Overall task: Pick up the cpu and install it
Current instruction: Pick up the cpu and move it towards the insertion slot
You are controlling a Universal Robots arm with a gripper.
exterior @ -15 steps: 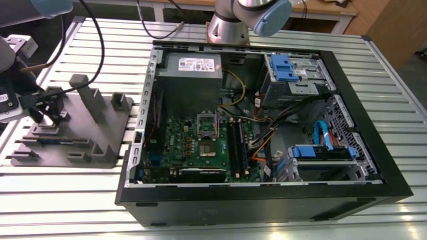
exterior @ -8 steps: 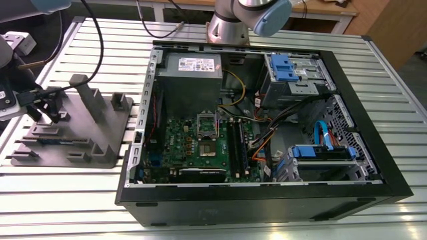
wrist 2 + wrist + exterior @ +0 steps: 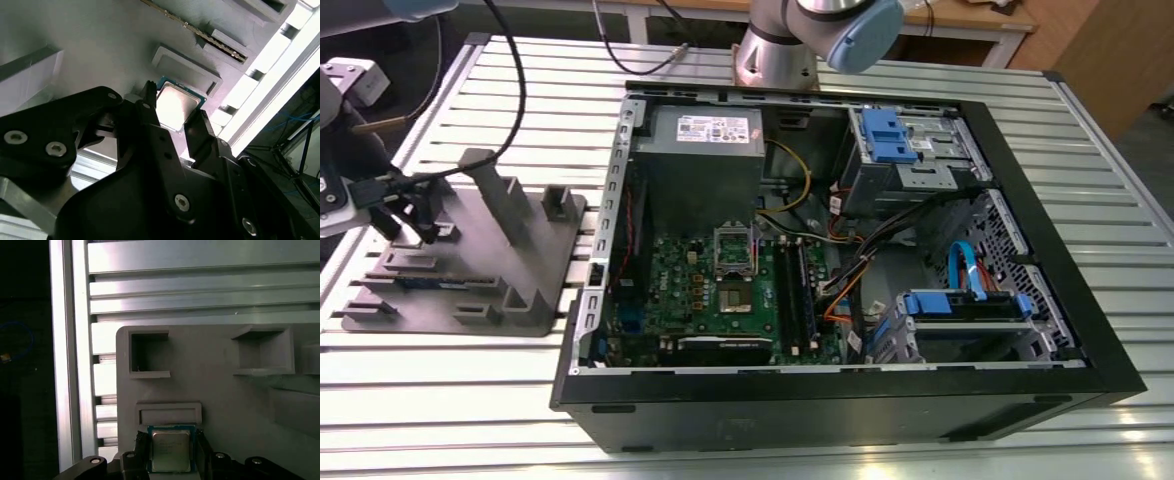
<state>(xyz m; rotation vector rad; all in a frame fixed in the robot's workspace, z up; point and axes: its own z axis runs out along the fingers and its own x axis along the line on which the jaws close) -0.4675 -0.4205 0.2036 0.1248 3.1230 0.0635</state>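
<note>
The cpu (image 3: 170,451), a small square chip with a silvery top, lies low on the grey holder plate (image 3: 220,370). It sits just beside a raised rectangular frame (image 3: 169,413). My gripper (image 3: 171,441) has its black fingers (image 3: 142,444) pressed against two opposite edges of the chip. In the second wrist view the cpu (image 3: 176,104) sits between the gripper's (image 3: 175,111) two fingertips (image 3: 149,96). In the exterior view the gripper (image 3: 408,226) is down at the holder plate (image 3: 467,262), at that view's left, beside the open computer case (image 3: 854,250).
The motherboard's open socket (image 3: 736,252) sits mid-case, with memory sticks (image 3: 793,285) beside it. A grey power supply (image 3: 704,135) is at the case's back, and blue drive bays (image 3: 907,140) are at the exterior view's right. Upright posts (image 3: 487,185) rise from the holder plate. The slatted metal table (image 3: 720,450) lies underneath.
</note>
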